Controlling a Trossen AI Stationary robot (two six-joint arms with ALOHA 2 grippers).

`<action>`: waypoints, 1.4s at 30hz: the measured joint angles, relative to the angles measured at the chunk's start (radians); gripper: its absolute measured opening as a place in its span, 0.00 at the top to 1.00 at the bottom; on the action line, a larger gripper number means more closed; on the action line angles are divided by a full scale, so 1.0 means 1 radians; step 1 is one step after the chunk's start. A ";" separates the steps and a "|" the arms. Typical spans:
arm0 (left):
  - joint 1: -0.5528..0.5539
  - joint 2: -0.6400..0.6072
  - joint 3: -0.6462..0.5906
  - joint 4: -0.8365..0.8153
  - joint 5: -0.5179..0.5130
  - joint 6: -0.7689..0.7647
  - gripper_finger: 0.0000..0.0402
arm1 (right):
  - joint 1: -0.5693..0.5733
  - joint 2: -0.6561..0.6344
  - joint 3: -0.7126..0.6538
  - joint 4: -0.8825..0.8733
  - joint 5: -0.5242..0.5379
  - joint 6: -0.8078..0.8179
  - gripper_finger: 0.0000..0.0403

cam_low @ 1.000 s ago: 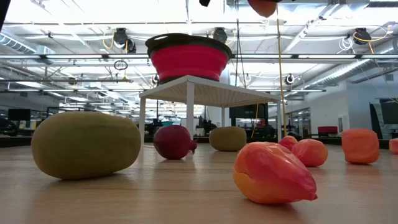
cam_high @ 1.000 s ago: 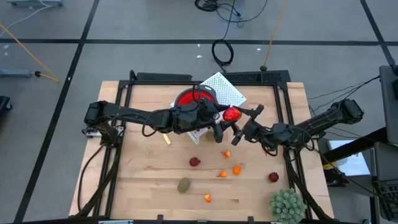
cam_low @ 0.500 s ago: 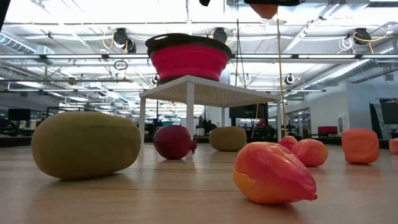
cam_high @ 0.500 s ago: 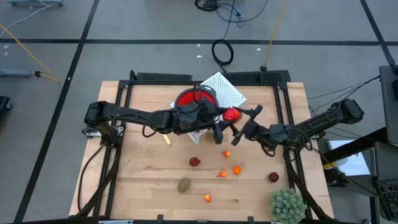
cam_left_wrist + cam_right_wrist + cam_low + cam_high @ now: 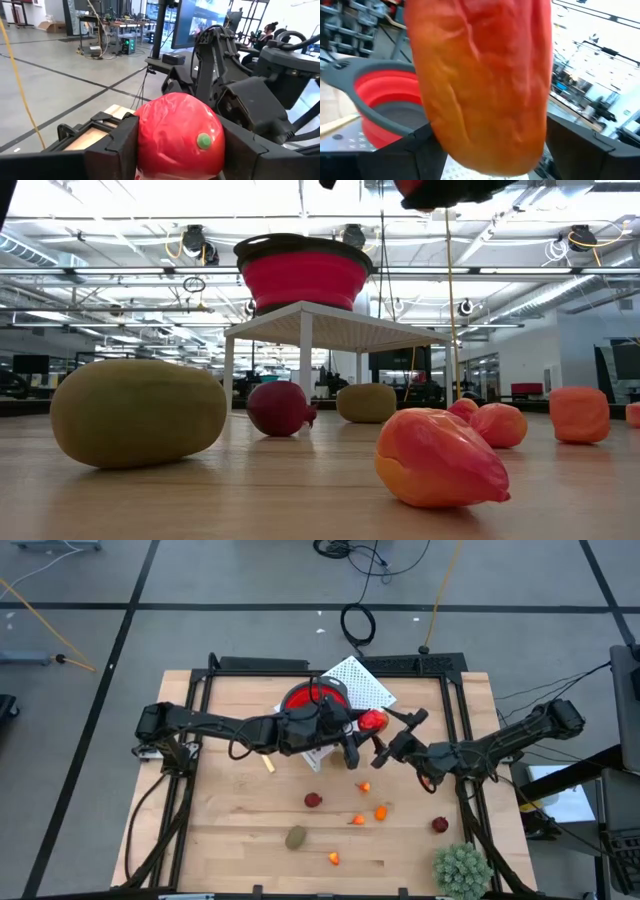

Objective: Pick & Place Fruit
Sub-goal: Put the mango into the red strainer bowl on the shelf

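A red fruit (image 5: 372, 722) with a green dot (image 5: 203, 141) hangs in the air beside the red bowl (image 5: 314, 700). My left gripper (image 5: 364, 731) reaches in from the table's left and is shut on it. My right gripper (image 5: 388, 738) comes in from the right. Its fingers stand open on either side of the same fruit (image 5: 480, 80), which fills the right wrist view. The bowl rests on a white perforated stand (image 5: 358, 683). Dark red fruits (image 5: 313, 800), orange bits (image 5: 381, 811) and an olive oval (image 5: 296, 837) lie loose on the table. My left gripper pinches the red fruit by two opposite sides (image 5: 145, 135) between its two fingers (image 5: 117, 150). The fingers lie level and come from the table's left. The fruit is lifted clear of the table. My right gripper's fingers (image 5: 420, 147) flank the fruit; whether they touch it, I cannot tell.
A spiky green plant ball (image 5: 462, 868) sits at the near right corner. A short pale stick (image 5: 268, 764) lies under my left arm. The loose fruit is spread over the table's near middle. In the low view the bowl (image 5: 300, 275) stands raised on the stand (image 5: 330, 325).
My right gripper has turned at the wrist beside the red fruit. In the low view its dark body now covers most of the fruit at the top edge. The fruit has stayed where it was, next to the bowl.
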 joint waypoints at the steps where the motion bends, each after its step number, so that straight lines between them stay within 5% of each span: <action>1: 0.001 0.000 0.000 0.000 -0.002 0.000 0.48 | 0.000 0.000 0.000 -0.001 0.012 0.000 0.27; 8: 0.000 -0.018 0.000 -0.008 -0.010 0.017 0.50 | 0.016 -0.007 0.000 -0.046 0.068 -0.003 0.27; 22: -0.001 -0.139 0.000 -0.206 -0.201 0.008 0.50 | 0.092 -0.085 -0.001 -0.108 0.263 -0.023 0.35; 38: -0.001 -0.160 0.000 -0.330 -0.262 -0.186 0.48 | 0.138 -0.312 -0.001 -0.263 0.259 -0.023 0.78; 42: 0.003 -0.160 0.000 -0.343 -0.264 -0.215 0.49 | 0.159 -0.379 -0.002 -0.337 0.190 0.014 0.90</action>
